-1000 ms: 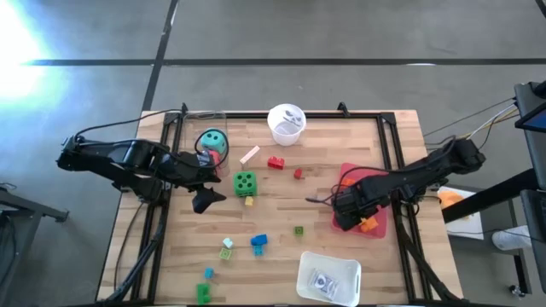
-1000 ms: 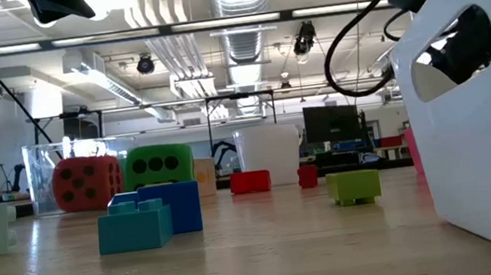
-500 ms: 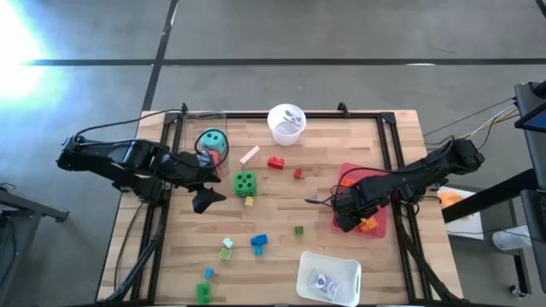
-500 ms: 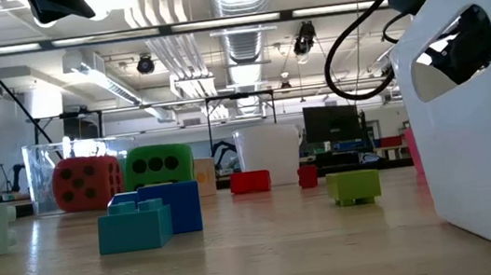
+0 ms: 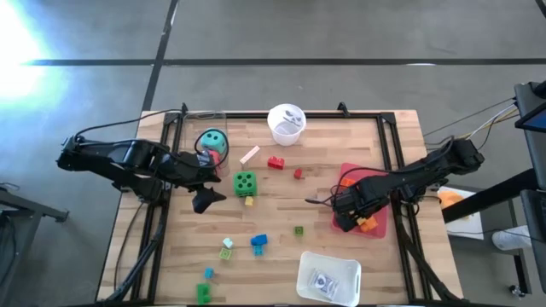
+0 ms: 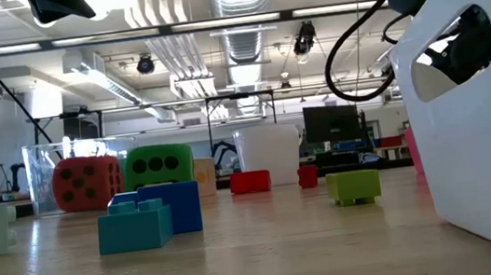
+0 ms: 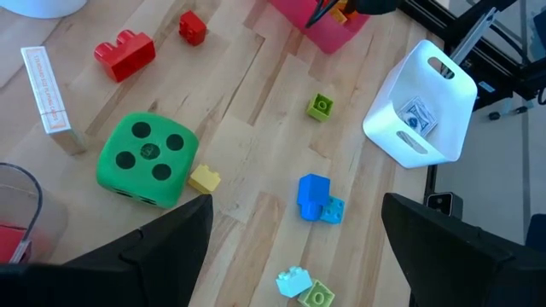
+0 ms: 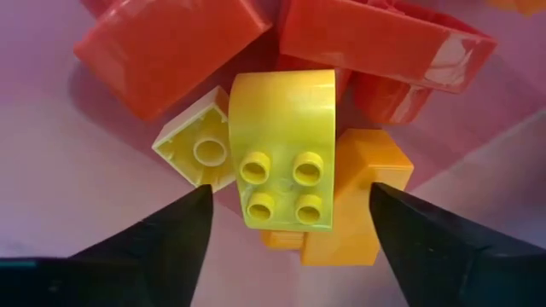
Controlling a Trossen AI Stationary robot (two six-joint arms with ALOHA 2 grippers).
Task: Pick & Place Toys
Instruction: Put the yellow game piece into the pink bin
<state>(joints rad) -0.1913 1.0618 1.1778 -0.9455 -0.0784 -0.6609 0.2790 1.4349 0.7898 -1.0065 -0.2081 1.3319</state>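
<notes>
Hovering over the pink bin (image 5: 376, 223) at the counter's right edge, your right end effector (image 8: 288, 223) stands wide above a yellow brick (image 8: 285, 158) lying released inside. Left end effector (image 7: 294, 247) waits wide beside the green die (image 7: 147, 160); lift clear, then fetch it.

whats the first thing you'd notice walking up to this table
Probably the pink bin at the table's right edge, where the right gripper hangs open just above a yellow brick lying on a heap of red and orange bricks. Next, the big green die near the middle, right in front of the open left gripper, with small bricks scattered across the wood and a white tray at the near edge.
</notes>
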